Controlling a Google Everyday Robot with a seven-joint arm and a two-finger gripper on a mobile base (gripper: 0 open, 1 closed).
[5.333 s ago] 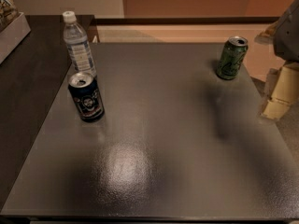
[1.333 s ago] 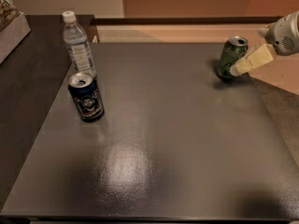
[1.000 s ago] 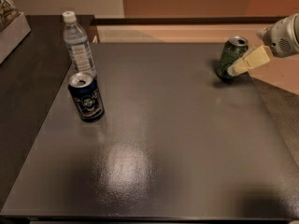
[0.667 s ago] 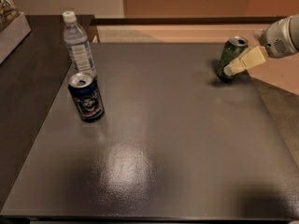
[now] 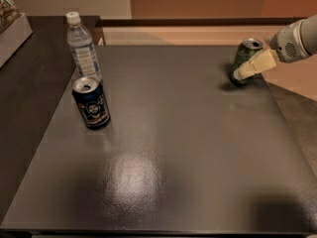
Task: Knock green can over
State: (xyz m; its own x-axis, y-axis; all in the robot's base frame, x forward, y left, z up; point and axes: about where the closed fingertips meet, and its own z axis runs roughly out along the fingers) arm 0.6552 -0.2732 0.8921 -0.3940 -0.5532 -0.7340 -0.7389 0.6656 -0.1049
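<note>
The green can point(image 5: 243, 57) stands at the far right of the dark table point(image 5: 173, 148), close to its right edge, silver top up and leaning slightly in this view. My gripper point(image 5: 249, 69) reaches in from the right edge of the camera view and its pale tip lies across the can's front, low on its body. The grey wrist point(image 5: 295, 38) sits above and to the right of the can.
A dark blue can with a round emblem point(image 5: 91, 103) stands at the left of the table. A clear water bottle with a white cap point(image 5: 84, 47) stands just behind it. A pale box point(image 5: 11, 29) sits on the dark counter at the far left.
My gripper lowered from the right to the green can, then crept slightly left across it. The can stays standing in the same spot.
</note>
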